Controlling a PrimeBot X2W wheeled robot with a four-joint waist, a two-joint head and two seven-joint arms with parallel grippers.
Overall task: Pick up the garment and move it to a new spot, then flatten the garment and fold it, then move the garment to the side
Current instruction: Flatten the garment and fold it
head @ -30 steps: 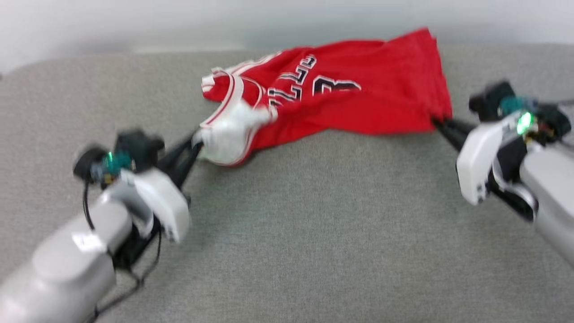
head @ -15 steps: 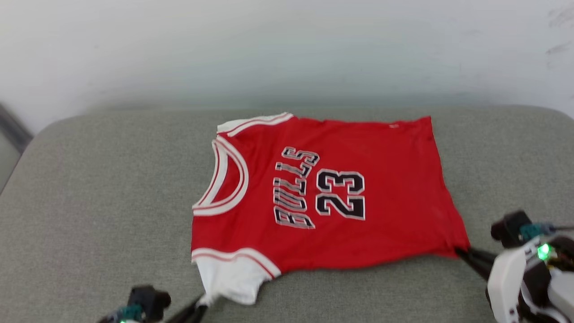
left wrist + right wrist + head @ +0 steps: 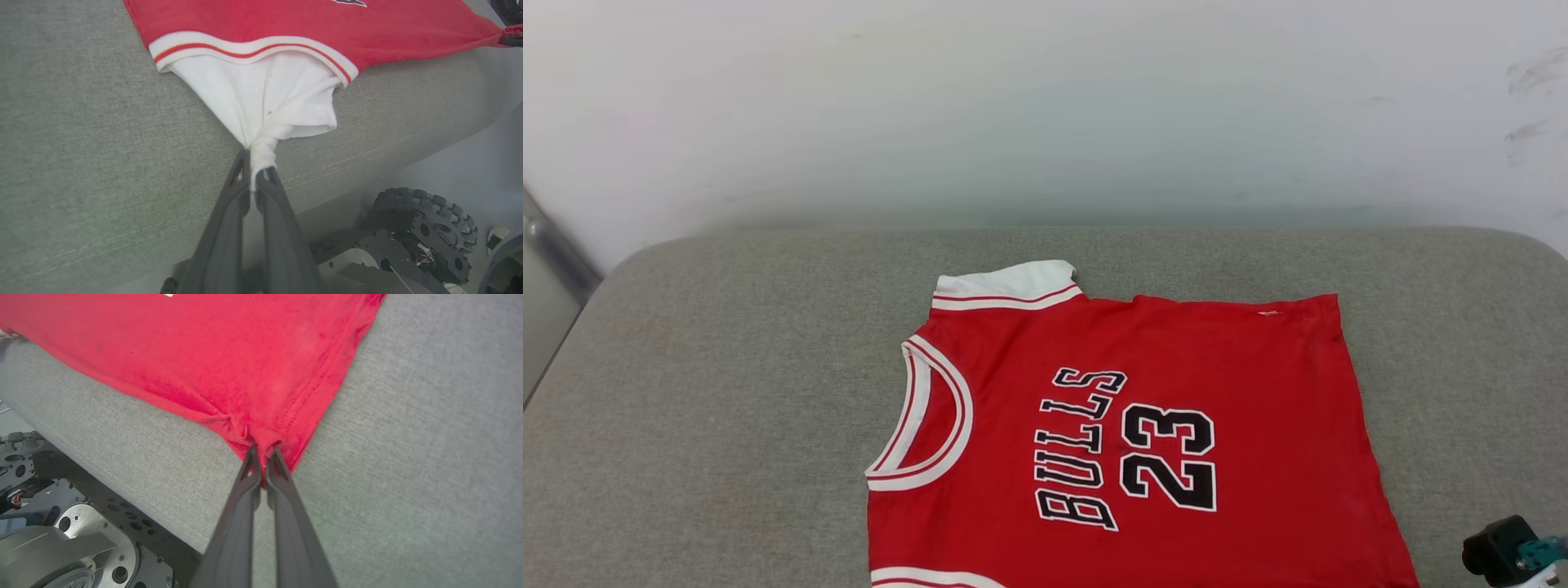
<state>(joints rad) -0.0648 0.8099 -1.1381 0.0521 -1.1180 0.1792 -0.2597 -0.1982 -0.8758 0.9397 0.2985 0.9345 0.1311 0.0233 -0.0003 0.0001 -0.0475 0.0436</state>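
Observation:
The garment [image 3: 1143,425], a red jersey with black "BULLS 23" lettering facing up, lies spread flat on the grey cushion [image 3: 727,392]; its collar points left and its near edge runs off the head view's bottom. My left gripper [image 3: 255,163] is shut on the garment's white sleeve [image 3: 269,98], bunched to a point between the fingers. My right gripper [image 3: 263,455] is shut on the red hem corner [image 3: 265,433] near the cushion's front edge. In the head view, a dark bit of the right wrist [image 3: 1503,555] shows at the lower right corner.
A pale wall [image 3: 1045,106] stands behind the cushion. The cushion's front edge drops to the robot's base, with a dark wheel [image 3: 425,232] and metal plates [image 3: 61,522] below. Bare cushion lies left and right of the garment.
The garment went from hanging crumpled between the grippers to lying spread flat, lettering up. The head view has tilted upward, so both arms dropped out of its lower edge.

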